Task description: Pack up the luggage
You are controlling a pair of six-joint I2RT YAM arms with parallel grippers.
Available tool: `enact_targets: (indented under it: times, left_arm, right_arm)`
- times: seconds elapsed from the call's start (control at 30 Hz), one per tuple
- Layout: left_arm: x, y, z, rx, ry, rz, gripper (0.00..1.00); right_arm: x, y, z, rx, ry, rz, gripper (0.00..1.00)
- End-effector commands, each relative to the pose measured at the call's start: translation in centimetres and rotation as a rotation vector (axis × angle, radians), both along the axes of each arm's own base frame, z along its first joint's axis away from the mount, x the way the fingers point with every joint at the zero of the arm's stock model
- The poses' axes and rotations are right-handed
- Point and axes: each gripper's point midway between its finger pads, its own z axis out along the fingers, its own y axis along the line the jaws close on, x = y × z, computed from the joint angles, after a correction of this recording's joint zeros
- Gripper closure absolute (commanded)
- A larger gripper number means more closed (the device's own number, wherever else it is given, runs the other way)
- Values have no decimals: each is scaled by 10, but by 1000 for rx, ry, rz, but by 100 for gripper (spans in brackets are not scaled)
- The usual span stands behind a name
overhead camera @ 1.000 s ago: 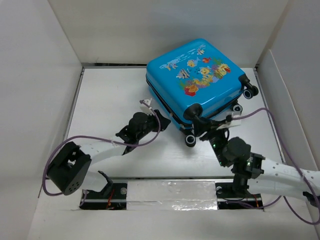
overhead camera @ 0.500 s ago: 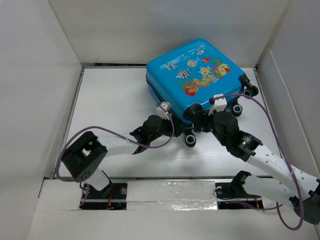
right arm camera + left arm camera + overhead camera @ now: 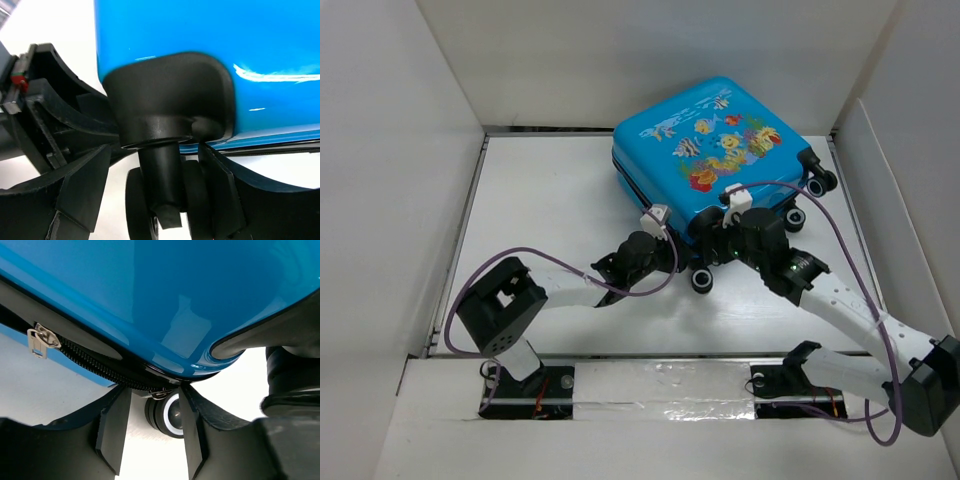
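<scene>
One luggage [image 3: 720,150] lies flat and closed on the worktop [image 3: 550,190]; three black wheels [image 3: 701,281] show from above. White walls [image 3: 650,60] stand just behind it and to its right. At its near corner, my left fingers [image 3: 114,432] stand apart astride the zipper seam [image 3: 95,365]. My right fingers [image 3: 82,185] stand apart on either side of a wheel stem [image 3: 157,170]. Since a second ago, both arms have advanced to that corner; the luggage has not moved.

The blue suitcase [image 3: 715,150] blocks the desk's [image 3: 540,200] far right, close to the back wall [image 3: 650,60] and right panel [image 3: 885,180]. The left claw [image 3: 674,254] and right claw [image 3: 720,245] crowd its near corner. Open desk lies left of it.
</scene>
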Motion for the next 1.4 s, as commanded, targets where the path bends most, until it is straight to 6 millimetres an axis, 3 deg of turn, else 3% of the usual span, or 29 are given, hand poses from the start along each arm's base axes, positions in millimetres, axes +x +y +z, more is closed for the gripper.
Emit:
enact_targets:
  times: [0.0, 0.13, 0.23, 0.3, 0.33, 0.37, 0.43, 0.57, 0.63, 1.1, 1.3, 1.37]
  left_arm:
    - [19, -11, 31, -53, -83, 44, 62]
    - [20, -12, 33, -61, -87, 50, 70]
    - [19, -16, 32, -61, -87, 48, 77]
    - [21, -14, 31, -58, -88, 63, 82]
    - [22, -13, 31, -57, -89, 69, 89]
    - [23, -12, 30, -57, -90, 78, 92]
    - [23, -9, 32, -59, -95, 90, 99]
    - [28, 5, 29, -5, -103, 149, 100]
    - [28, 14, 28, 22, -117, 166, 100]
    - [42, 90, 11, 210, -130, 382, 100]
    - [64, 124, 12, 247, -124, 476, 100]
    - [66, 127, 10, 251, -108, 489, 100]
  right_arm:
    - [5, 10, 8, 20, -28, 52, 24]
    - [5, 12, 0, 22, -4, 68, 26]
    - [6, 13, -6, 24, 12, 74, 33]
    - [5, 13, -10, 22, 20, 76, 43]
    - [5, 13, -10, 27, 20, 74, 47]
    - [4, 12, -9, 29, 18, 72, 58]
    - [3, 11, -13, 30, 20, 69, 68]
    - [4, 2, -17, 35, 21, 37, 95]
    - [5, -4, -18, 40, 20, 11, 100]
    - [-1, -15, -9, 56, -16, 3, 100]
    - [-3, -15, -10, 53, -7, 10, 100]
    - [-5, -12, -9, 62, -6, 28, 100]
